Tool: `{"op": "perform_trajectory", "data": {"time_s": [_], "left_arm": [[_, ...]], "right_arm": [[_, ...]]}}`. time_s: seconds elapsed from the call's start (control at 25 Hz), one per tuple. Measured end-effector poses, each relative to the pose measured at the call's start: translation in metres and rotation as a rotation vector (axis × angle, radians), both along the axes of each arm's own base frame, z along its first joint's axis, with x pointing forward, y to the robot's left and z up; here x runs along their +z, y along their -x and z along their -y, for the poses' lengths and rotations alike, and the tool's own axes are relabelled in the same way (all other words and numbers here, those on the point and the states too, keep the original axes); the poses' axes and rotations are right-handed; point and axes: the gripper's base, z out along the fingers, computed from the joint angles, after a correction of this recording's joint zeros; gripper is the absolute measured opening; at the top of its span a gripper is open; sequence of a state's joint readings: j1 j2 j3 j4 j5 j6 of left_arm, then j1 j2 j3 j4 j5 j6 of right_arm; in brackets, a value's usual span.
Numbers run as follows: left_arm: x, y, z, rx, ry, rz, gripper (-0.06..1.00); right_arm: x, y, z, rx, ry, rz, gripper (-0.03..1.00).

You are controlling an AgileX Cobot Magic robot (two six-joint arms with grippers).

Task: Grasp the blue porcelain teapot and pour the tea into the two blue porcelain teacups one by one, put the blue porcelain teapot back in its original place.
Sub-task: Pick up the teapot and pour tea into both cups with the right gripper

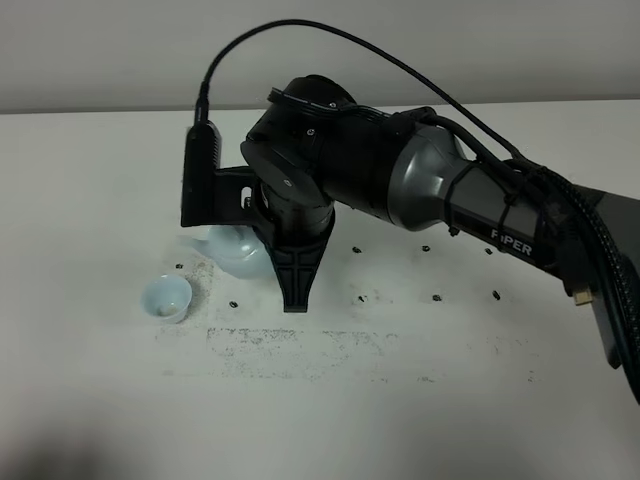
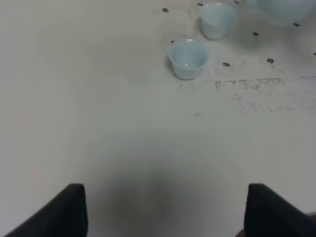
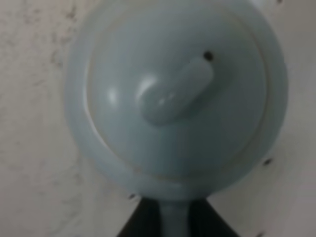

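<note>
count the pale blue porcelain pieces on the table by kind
teapot: 1
teacups: 2
total: 3

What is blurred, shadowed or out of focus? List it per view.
Right wrist view: teapot fills the frame, soft, out of focus. Left wrist view: mild blur, dim shadow on the table by the left hand. Exterior high view: sharpest; dark bottom-left corner.
</note>
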State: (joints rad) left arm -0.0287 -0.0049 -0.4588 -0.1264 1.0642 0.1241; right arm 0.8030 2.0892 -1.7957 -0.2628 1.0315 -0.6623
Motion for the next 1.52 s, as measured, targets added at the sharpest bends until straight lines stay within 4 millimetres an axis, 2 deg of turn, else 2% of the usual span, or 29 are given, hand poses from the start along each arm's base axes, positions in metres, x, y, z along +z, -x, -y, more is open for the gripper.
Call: {"op": "perform_trajectory", "data": {"time_s": [0.24,0.64,0.88,1.04,1.28,1.52], "left_arm": [[0.0,0.0,0.0,0.0,0.0,0.0,0.63],[0.0,0.0,0.0,0.0,0.0,0.0,0.63],[0.0,0.0,0.0,0.0,0.0,0.0,0.63],[0.0,0.0,0.0,0.0,0.0,0.0,0.63],[0.0,0.0,0.0,0.0,0.0,0.0,0.63],[0.0,0.0,0.0,0.0,0.0,0.0,0.63]], "right_arm": [[-0.016,-0.009,-0.012,0.205,0.036,0.083,0.04],[-0.007,-0.023,-0.027,0.358,-0.04,0.315,0.04],[-0.02,-0.028,-0.035,0.483,-0.011,0.373,0.04],[-0.024,-0.027,-0.033,0.467,0.008,0.343,0.04],[-0.028,-0.028,-0.021,0.346,0.049,0.27,0.04],[-0.026,-0.035,-0.013,0.249,0.073,0.303,0.04]]}}
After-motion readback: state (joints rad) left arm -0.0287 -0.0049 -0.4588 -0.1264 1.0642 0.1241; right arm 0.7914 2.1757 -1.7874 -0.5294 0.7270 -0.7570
